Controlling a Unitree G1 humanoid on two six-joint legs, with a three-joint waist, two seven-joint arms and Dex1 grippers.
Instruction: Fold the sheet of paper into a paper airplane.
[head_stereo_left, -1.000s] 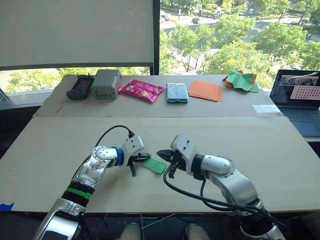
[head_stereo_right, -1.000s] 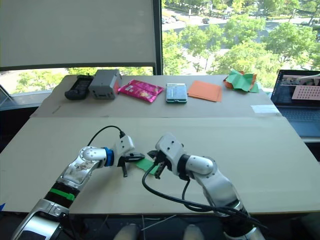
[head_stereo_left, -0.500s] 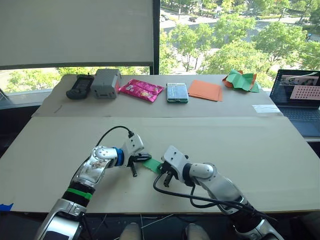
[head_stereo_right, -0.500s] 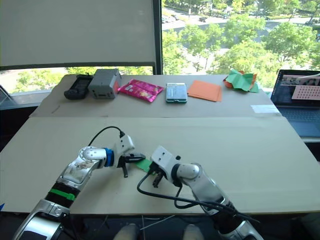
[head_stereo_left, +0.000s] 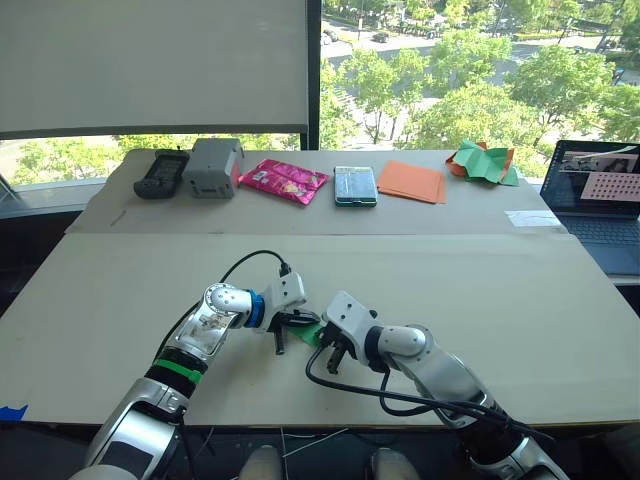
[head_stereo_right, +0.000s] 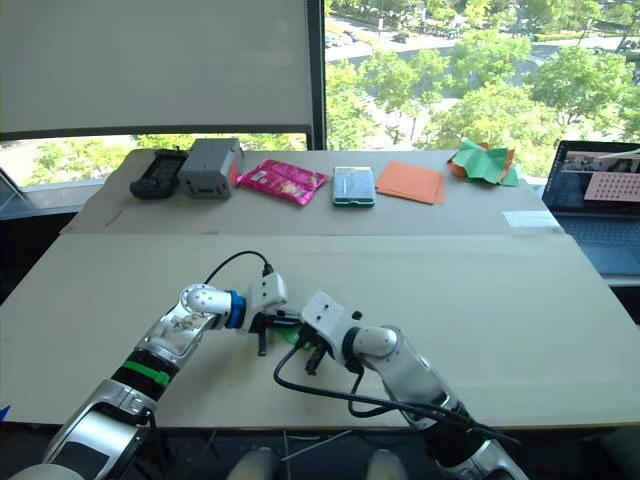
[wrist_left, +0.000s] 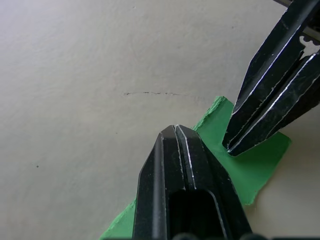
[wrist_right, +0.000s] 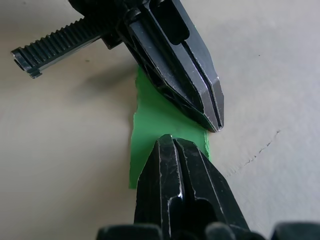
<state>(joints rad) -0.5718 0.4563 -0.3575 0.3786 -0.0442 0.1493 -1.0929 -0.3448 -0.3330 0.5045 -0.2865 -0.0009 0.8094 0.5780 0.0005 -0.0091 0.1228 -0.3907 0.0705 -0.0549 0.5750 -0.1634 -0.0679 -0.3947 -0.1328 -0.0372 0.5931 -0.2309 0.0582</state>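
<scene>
On the near table, around its middle, lies the sheet of paper (wrist_right: 165, 125), bright green and already folded down to a narrow flat strip. Both grippers press on it from opposite sides. The left gripper (wrist_left: 176, 131) has its two black fingers clenched together, tip resting on the green strip. The right gripper (wrist_right: 171, 141) is likewise closed to a point, tip on the paper, just beside the other's tip.

This looks like a creasing step: the two closed tips seem to be pinning a fold flat. The strip is not yet a winged plane, so the task appears midway. The next move likely calls for one tip to hold the paper while the other slides along the fold or lifts an edge, gently, since thin paper may slip or tear.

Counted on the far table: one black handset (head_stereo_left: 160, 173), one grey box (head_stereo_left: 212, 167), one pink packet (head_stereo_left: 284, 181), one small teal case (head_stereo_left: 355, 185), one stack of orange sheets (head_stereo_left: 411, 181), one crumpled green-and-orange bundle (head_stereo_left: 482, 160), one laptop (head_stereo_left: 598, 205).
</scene>
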